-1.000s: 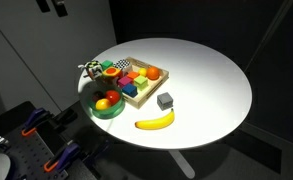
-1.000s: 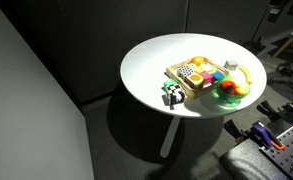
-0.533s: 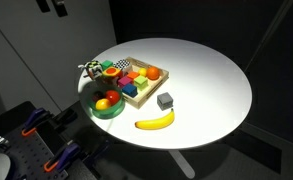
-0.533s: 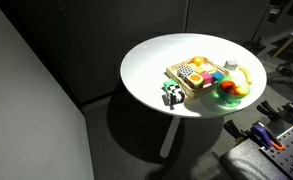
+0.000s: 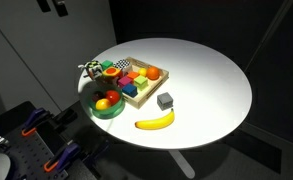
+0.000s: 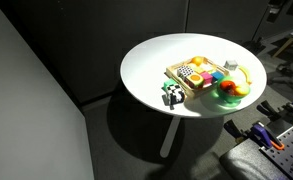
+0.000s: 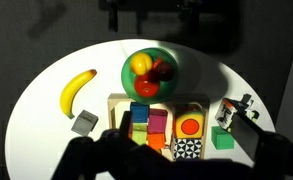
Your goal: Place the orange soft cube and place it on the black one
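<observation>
The jaws are seen only as a dark blur along the lower edge of the wrist view, so whether they are open or closed cannot be told; nothing is seen held in them. No grasp has yet been made.

The orange cube (image 7: 146, 113) is judged to be the orange-red block lying in the wooden tray (image 7: 114, 101), beside the magenta and lime-green blocks. The black cube (image 7: 234, 110) is taken to be the small dark piece with pale marks outside the tray, near a green cube (image 7: 223, 138); it is too small for certainty. The grey cube (image 7: 84, 122) beside the banana (image 7: 78, 90) should not be mistaken for it.

A straight descent over the orange cube would be advised, with the jaws spread wide and aligned to the free faces, since neighbouring blocks and the tray wall crowd it. As it is soft, only a light squeeze should be needed. It should be lifted clear of the tray wall before being carried across the surface (image 7: 36, 120).

No brand, label or legible writing can be made out; several blocks are patterned.
</observation>
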`<state>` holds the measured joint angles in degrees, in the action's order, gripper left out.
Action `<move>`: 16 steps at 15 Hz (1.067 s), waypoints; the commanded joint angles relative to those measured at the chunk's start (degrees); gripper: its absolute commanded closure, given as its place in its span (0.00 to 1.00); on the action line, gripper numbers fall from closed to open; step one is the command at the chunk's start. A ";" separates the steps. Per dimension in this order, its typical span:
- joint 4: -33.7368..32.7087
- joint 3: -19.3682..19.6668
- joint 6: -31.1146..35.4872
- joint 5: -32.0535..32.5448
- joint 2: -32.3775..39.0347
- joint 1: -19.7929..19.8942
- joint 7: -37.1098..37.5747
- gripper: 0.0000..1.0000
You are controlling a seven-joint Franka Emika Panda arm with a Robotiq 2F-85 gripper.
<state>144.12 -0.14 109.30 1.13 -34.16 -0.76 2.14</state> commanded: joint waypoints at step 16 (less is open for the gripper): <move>-16.96 -4.71 3.17 -0.10 21.90 -0.04 8.63 0.00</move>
<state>132.09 -4.26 115.20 -0.44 -17.07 -0.85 8.34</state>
